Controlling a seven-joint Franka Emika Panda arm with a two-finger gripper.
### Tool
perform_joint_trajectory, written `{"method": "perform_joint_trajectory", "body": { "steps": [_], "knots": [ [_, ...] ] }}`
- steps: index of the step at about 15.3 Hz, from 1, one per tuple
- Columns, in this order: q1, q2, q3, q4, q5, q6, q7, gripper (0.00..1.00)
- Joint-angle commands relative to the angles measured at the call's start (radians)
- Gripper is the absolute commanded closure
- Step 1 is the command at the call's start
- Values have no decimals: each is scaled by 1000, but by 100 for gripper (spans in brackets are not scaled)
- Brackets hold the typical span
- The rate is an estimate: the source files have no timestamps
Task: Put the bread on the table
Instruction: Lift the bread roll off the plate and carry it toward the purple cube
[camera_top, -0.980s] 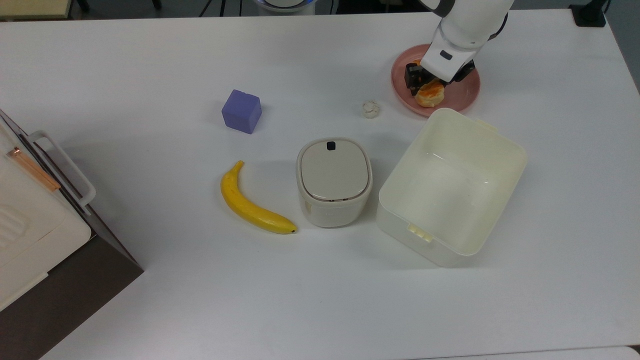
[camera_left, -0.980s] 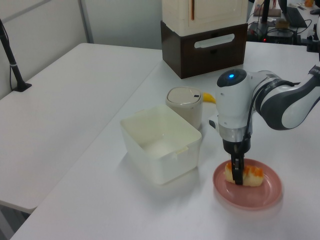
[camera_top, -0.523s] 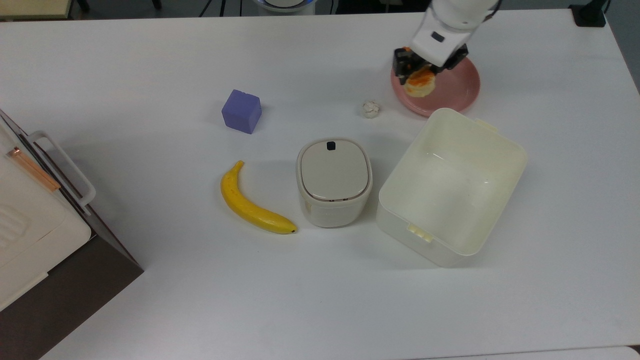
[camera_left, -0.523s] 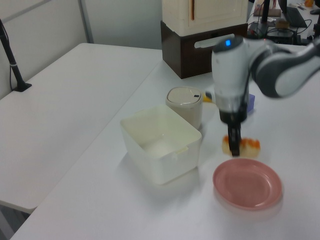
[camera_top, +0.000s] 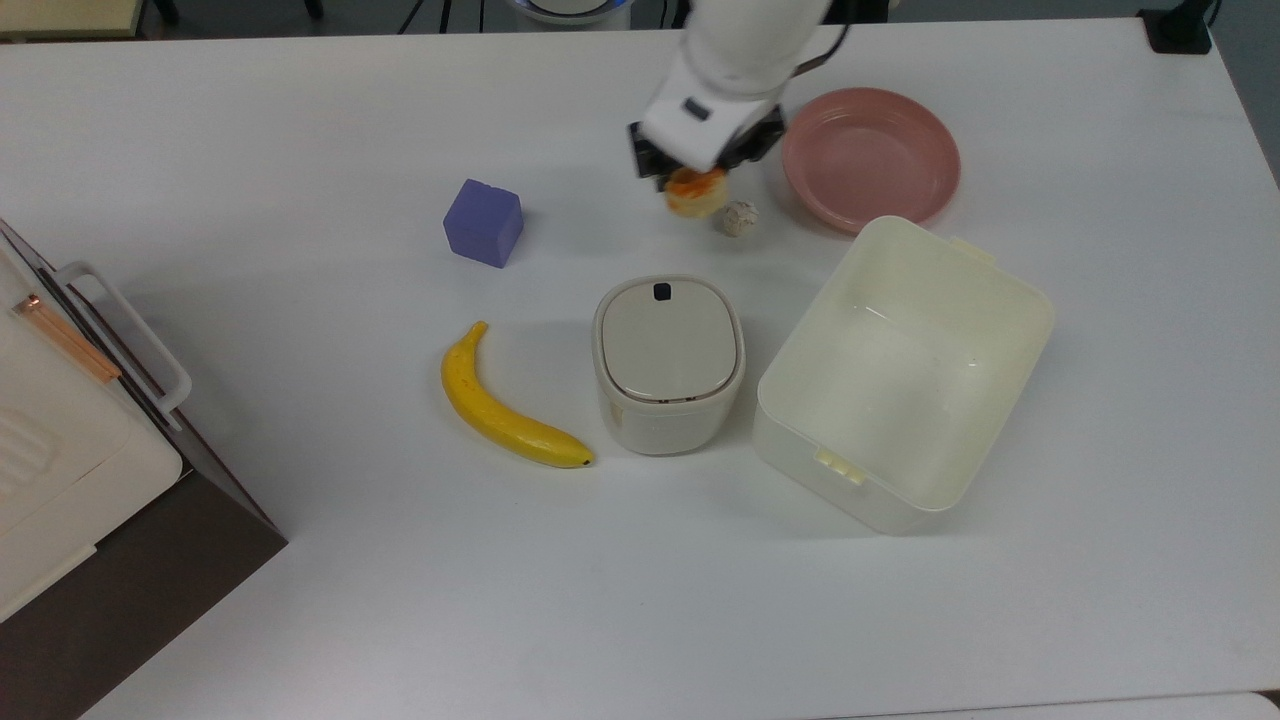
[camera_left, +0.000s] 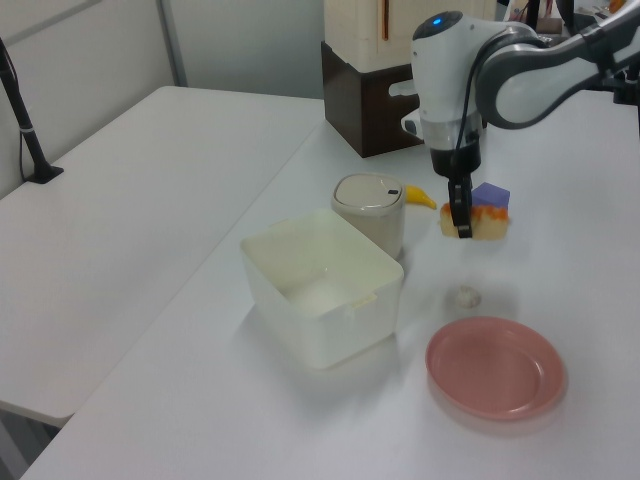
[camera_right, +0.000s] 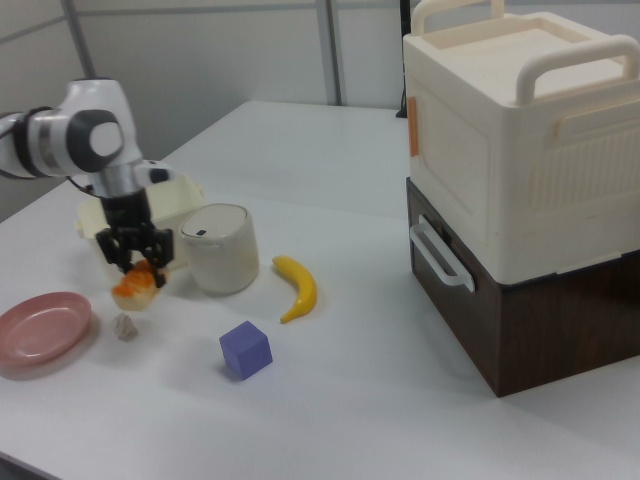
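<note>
Carrying the bread (camera_top: 696, 192) clear of the pink plate (camera_top: 870, 160), I have it hanging above the desk (camera_top: 300, 130) in the upper middle of the top view, between the purple cube (camera_top: 484, 222) and the small whitish ball (camera_top: 740, 217). I judge it is held high so it clears that ball on the way to bare surface. My end effector (camera_top: 697, 178) is clenched on the bread from above, fingers (camera_left: 461, 215) pinching its sides in the left view. The plate sits bare at the upper right of the top view. In the right view the bread (camera_right: 134, 284) hangs over the ball at the frame's left.
</note>
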Motion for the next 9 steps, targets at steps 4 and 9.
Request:
{"method": "perform_joint_trajectory", "body": {
  "steps": [4,9],
  "knots": [
    [-4,37,-87,-51,-39,47,-50,0],
    [-2,15,-119,10,-32,40,-36,0]
  ]
}}
